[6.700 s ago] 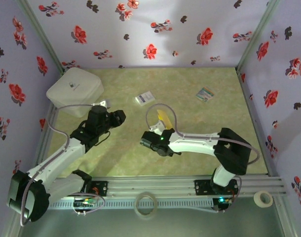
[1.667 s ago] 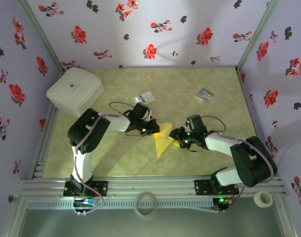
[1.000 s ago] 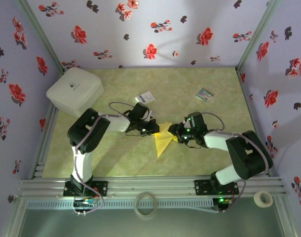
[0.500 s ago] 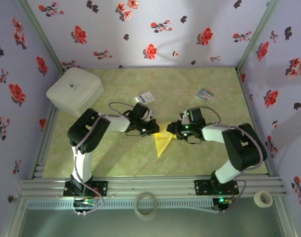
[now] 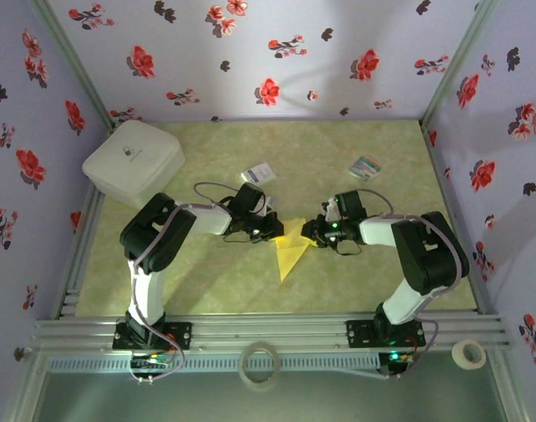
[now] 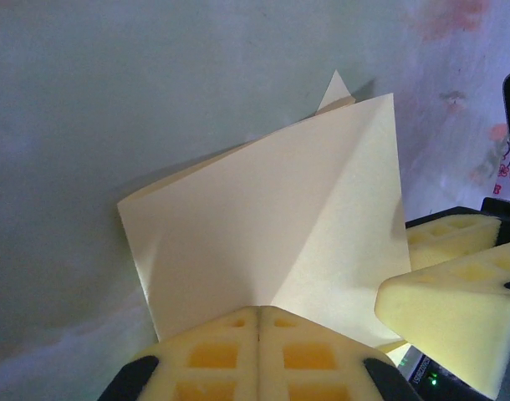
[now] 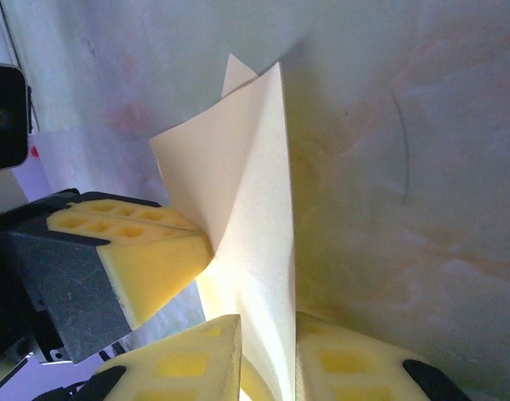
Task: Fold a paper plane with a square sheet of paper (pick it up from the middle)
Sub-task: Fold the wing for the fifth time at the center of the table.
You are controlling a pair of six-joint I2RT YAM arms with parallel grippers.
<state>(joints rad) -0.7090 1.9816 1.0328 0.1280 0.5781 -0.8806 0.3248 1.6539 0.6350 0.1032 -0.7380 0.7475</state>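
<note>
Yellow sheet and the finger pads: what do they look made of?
Yellow sheet: thin matte paper, apparently; it holds sharp creases and has a faintly grainy surface. Finger pads: soft yellow foam or rubber, probably; matte, moulded with square pockets.

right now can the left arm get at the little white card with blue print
Reach it, probably: the white card lies just beyond the left gripper, bare table between. Grasp it, not yet: that gripper is shut on the folded yellow paper and would have to let go first.
</note>
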